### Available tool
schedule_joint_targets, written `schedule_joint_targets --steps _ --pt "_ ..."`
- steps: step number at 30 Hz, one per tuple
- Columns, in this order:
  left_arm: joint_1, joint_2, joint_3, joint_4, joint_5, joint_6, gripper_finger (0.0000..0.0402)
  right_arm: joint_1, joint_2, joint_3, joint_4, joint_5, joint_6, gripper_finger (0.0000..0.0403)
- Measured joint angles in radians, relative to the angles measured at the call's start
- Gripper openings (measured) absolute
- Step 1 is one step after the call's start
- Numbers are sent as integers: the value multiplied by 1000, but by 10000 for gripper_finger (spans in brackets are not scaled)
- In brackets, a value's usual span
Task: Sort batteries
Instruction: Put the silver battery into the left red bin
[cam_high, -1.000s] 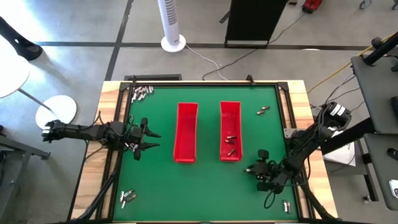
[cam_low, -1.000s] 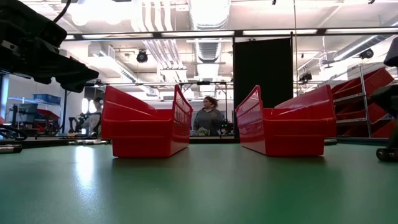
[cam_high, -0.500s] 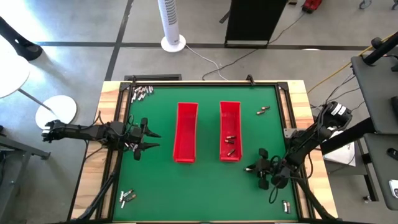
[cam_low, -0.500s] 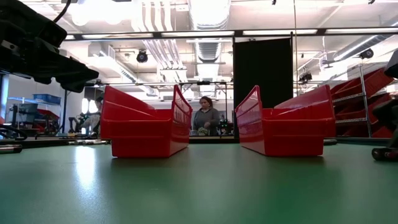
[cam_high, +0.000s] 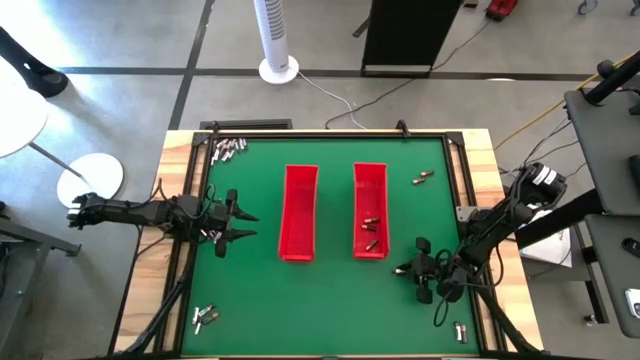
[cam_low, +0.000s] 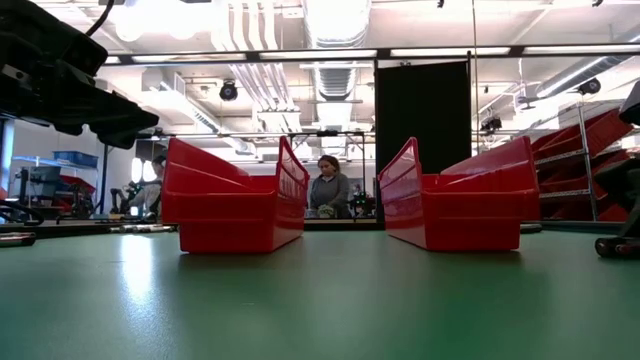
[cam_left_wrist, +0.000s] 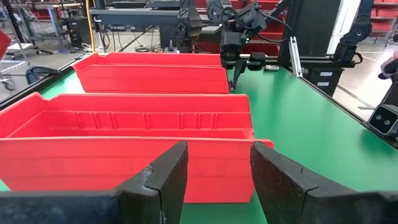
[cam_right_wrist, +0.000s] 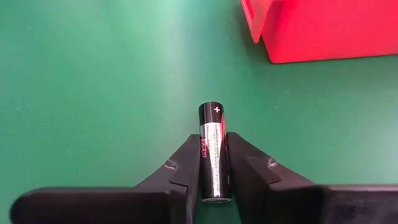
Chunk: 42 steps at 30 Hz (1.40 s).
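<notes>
Progress: early | Done: three batteries (cam_high: 370, 229) lie in right red tray (cam_high: 370, 180); left red tray (cam_high: 300, 180) looks empty | Left: battery clusters (cam_high: 227, 148) at table corners | Right gripper (cam_right_wrist: 214, 163) pinches AA battery (cam_right_wrist: 212, 151) on green mat (cam_high: 270, 300) | Left gripper (cam_left_wrist: 217, 168) open, waiting near left tray.

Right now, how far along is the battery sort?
Early. Done: three batteries lie in the right red tray; the left red tray looks empty. In hand: the right gripper is shut on a battery lying on the mat. The left gripper waits open by the left tray. Left: loose piles top-left, bottom-left, and strays on the right.
</notes>
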Motion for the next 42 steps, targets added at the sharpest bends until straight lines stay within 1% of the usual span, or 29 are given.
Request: schedule_joint_targets --steps 5,9,12,15,20,25,27,30,34,38,42 --pt "0 0 0 0 0 0 155 -6 0 1 -41 -34 34 45" --pt "0 0 0 0 0 0 155 -29 0 5 -57 -89 48 51" --pt "0 0 0 0 0 0 155 -53 -1 40 -128 -133 68 53" --pt "0 0 0 0 0 0 155 -67 -1 109 -259 -176 74 48" --pt "0 0 0 0 0 0 155 -82 0 260 -480 -229 39 45" --pt "0 0 0 0 0 0 155 -95 3 402 -662 -322 13 48" --pt "0 0 0 0 0 0 155 -103 3 455 -703 -329 -3 45" --pt "0 0 0 0 0 0 155 -122 3 519 -708 -340 -40 44" --pt "0 0 0 0 0 0 155 -164 2 603 -706 -338 -130 50" --pt "0 0 0 0 0 0 155 -237 2 684 -744 -331 -240 49" --pt "0 0 0 0 0 0 155 -337 1 761 -843 -327 -310 46"
